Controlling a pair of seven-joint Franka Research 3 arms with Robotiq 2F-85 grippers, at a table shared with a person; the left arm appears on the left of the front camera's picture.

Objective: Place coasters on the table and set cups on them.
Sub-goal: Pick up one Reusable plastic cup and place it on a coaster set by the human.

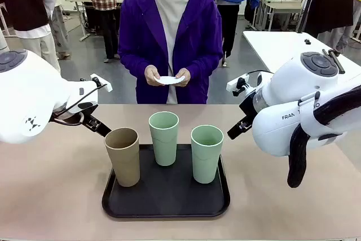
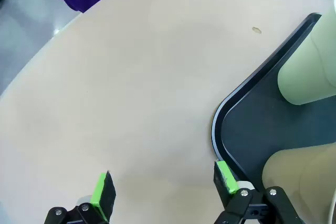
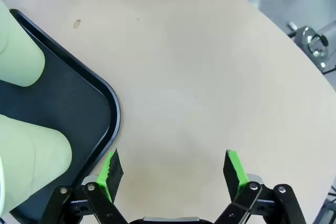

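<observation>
Three cups stand on a black tray point(image 1: 163, 214) at the near middle of the desk point(image 1: 51, 196): a tan cup point(image 1: 122, 155) at the left, a mint cup point(image 1: 164, 137) toward the far side and a second mint cup point(image 1: 206, 153) at the right. None has been lifted off, and no coaster lies on the desk. The coasters point(image 1: 169, 80) are a white bundle held at the far side by a person, between one hand point(image 1: 152, 75) and the other hand point(image 1: 183, 76); how many there are cannot be told. So the task looks barely begun: the coasters have to be laid out and each cup moved onto one. The left end effector point(image 2: 164, 183) hangs released over bare desk left of the tray, jaws spread wide and gripping nothing, one pad just beside the tray's corner. The right end effector point(image 3: 173, 165) is likewise released and spread wide, empty, over bare desk just right of the tray.
</observation>
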